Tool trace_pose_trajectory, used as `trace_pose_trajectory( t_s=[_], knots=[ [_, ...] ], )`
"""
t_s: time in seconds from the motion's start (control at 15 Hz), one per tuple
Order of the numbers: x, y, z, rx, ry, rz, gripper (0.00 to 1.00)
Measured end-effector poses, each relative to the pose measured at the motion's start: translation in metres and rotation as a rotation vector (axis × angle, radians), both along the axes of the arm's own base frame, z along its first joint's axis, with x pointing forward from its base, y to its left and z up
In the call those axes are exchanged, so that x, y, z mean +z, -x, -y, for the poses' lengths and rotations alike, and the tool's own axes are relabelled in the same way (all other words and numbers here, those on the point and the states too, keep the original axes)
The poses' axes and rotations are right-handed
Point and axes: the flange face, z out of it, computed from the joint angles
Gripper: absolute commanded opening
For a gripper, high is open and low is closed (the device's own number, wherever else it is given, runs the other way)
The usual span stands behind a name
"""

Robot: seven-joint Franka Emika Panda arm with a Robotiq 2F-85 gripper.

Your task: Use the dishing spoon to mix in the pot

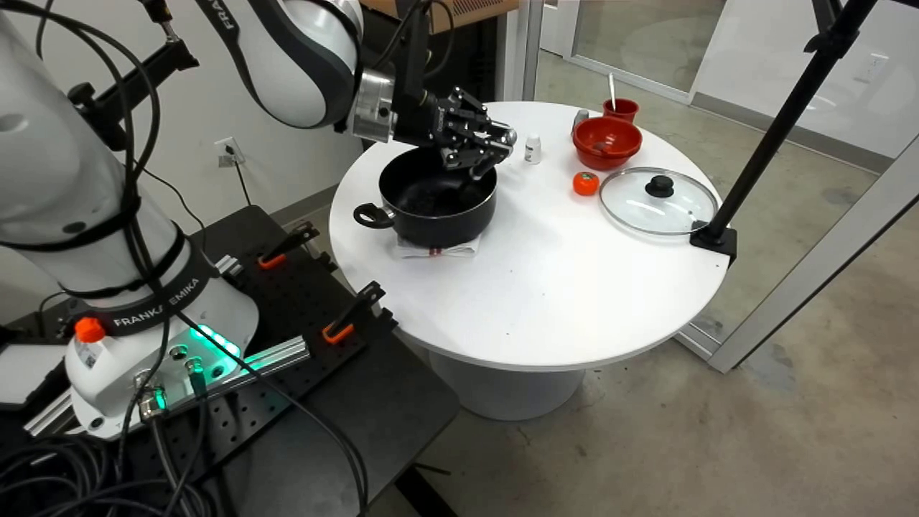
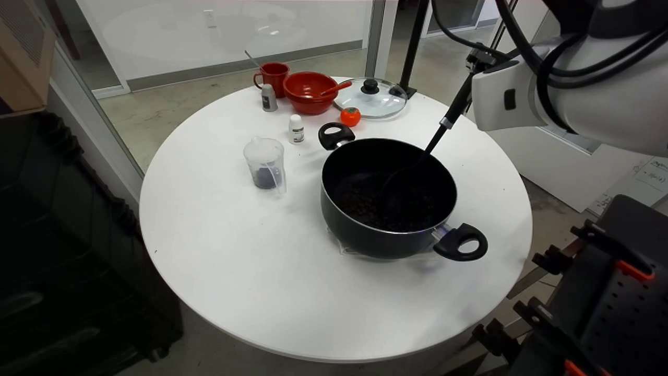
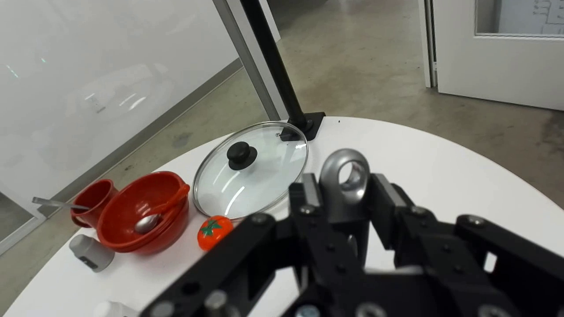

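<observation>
Dishing spoon (image 2: 434, 140) slants into the pot (image 2: 376, 241), right of centre in an exterior view. Gripper (image 3: 347, 193) pinches the handle (image 2: 460, 100) near its silver ring (image 3: 346, 201). I judge the spoon light, rigid and slightly slick; hold its thick upper section to limit twisting.

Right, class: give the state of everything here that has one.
gripper: shut on dishing spoon
dishing spoon: tilted, reaching into pot
pot: uncovered
glass lid: off, knob up
red bowl: upright, holds red-handled spoon
red mug: upright, holds utensil
clear jug: upright
white bottle: upright
grey shaker: upright
base lights: green
</observation>
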Motion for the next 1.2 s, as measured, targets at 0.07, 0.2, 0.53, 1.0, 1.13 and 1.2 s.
trace_pose_trajectory(
  t_s=[0.07,0.2,0.53,1.0,1.13,1.2],
  knots=[
    [0.000,0.000,-0.003,0.009,-0.001,-0.006,0.08],
    [0.000,-0.001,-0.008,0.025,-0.005,-0.017,0.08],
    [-0.001,0.000,-0.022,0.064,-0.021,-0.029,0.08],
    [-0.002,-0.001,-0.062,0.143,-0.063,0.029,0.08],
    [-0.001,-0.003,-0.069,0.154,-0.067,0.065,0.08],
    [0.000,-0.004,-0.070,0.155,-0.067,0.081,0.08]
  ],
)
